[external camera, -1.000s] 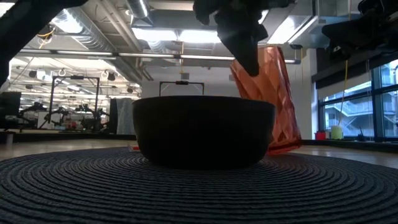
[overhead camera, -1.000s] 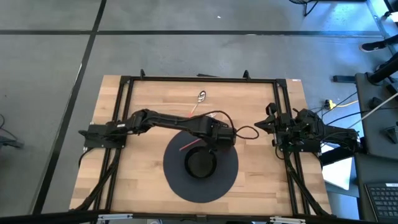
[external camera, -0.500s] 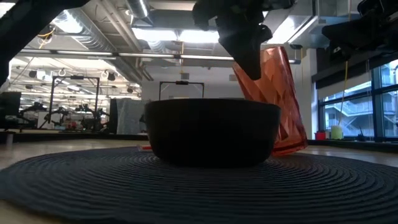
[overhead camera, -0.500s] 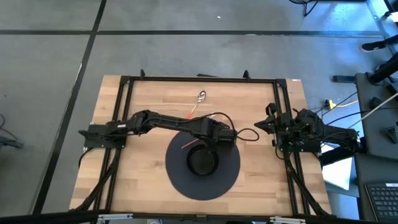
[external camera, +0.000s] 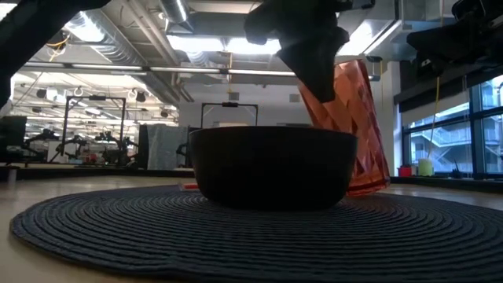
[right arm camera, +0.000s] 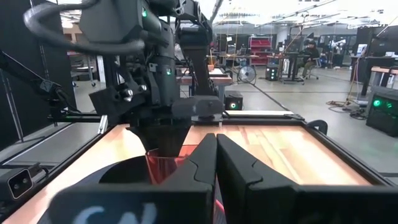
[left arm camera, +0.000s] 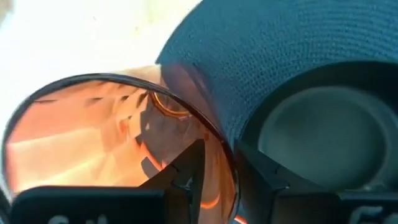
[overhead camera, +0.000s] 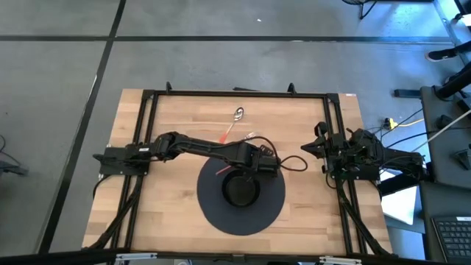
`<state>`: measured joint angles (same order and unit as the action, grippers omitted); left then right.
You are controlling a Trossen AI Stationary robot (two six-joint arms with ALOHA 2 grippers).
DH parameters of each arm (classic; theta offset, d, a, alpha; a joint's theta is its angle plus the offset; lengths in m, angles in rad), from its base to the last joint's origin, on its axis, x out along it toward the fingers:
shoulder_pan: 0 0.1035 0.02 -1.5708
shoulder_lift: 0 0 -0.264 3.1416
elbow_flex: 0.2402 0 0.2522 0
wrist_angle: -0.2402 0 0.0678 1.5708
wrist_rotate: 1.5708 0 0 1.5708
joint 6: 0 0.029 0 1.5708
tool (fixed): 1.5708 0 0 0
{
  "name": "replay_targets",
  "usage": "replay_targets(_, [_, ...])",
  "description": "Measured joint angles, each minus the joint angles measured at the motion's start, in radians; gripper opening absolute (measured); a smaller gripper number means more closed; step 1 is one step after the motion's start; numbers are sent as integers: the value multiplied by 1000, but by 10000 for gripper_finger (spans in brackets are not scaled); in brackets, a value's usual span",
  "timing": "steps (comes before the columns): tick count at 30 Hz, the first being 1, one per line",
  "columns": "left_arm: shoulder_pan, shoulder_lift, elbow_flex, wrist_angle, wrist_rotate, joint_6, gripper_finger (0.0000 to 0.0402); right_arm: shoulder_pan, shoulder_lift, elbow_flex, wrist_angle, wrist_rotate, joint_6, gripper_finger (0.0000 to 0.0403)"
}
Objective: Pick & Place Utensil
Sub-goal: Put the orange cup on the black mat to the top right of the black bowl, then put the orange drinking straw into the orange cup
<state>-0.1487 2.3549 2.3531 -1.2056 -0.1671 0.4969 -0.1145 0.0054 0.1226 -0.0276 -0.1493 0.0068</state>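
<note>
L gripper (overhead camera: 259, 159) astride orange cup (external camera: 346, 126) rim

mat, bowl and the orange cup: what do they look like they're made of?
Mat: woven cord or fibre, dark, matte; concentric ribbed rings show.
Bowl: dark, opaque, smooth and matte; plastic or ceramic, cannot tell which.
Orange cup: translucent, faceted, glossy; light passes through it, so tinted plastic or glass.
</note>
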Motion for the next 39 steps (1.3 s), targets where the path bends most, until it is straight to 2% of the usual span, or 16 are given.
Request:
replay_targets(10, [-14, -22, 2, 34, -58, 33, 119, 0, 0, 0, 0, 0, -7, 12])
replay_targets(18, [-31, -35, 2, 14, -102, 14, 133, 0, 0, 0, 0, 0, -2, 12])
replay_targets(28, [-55, -178, 2, 12, -138, -29, 134, 0, 0, 0, 9, 0, 5, 12])
replay_targets(33, [-54, -305, -6, -46, -151, -127, 115, 0, 0, 0, 8, -1, 9, 12])
replay_targets(39, [-52, -505, -105, -93, -133, -259, 49, 0, 0, 0, 9, 0, 11, 12])
